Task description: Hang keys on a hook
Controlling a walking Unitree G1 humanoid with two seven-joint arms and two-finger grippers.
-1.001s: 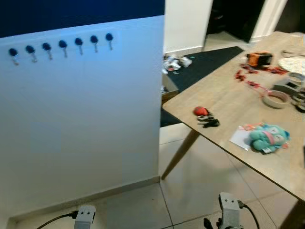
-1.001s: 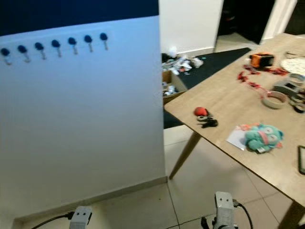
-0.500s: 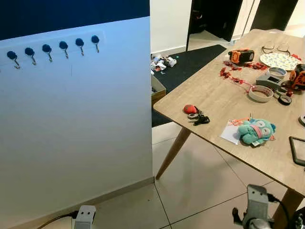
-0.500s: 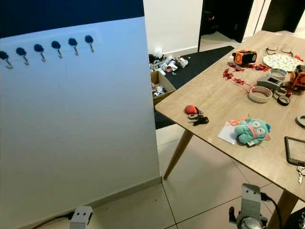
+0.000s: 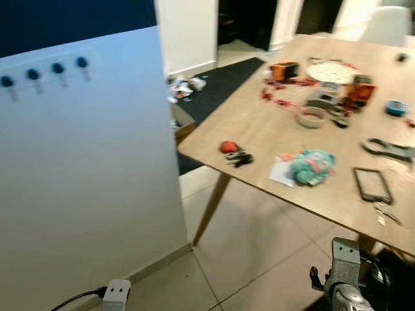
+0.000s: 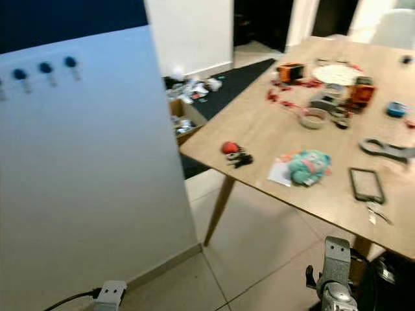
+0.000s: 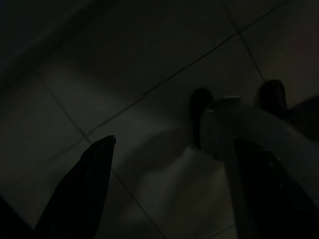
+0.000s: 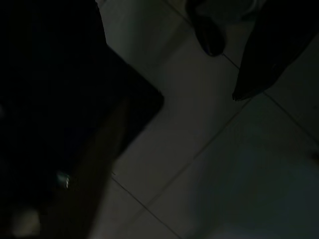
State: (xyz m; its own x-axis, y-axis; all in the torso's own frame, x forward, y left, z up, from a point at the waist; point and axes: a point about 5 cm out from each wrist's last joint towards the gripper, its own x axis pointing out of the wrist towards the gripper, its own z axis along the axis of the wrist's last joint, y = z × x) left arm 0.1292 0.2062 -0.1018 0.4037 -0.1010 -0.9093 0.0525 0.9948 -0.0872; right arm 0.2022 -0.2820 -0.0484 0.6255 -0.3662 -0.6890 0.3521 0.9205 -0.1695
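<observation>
Keys (image 5: 237, 154) with a red fob lie near the table (image 5: 272, 139) corner, at 12 o'clock. Both arms are moving; left tool (image 7: 172, 191) spread, right tool's state cannot be told. Approach squarely, stop close, then descend on the bunch before turning to the hooks (image 5: 57, 68) at 10 o'clock.

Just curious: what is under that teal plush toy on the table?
A white sheet of paper sticks out from under the teal plush toy on the wooden table. How far the paper reaches beneath is covered.

open tiled floor (image 5: 259, 240) between white wall (image 5: 91, 194) and table (image 5: 272, 129)
</observation>
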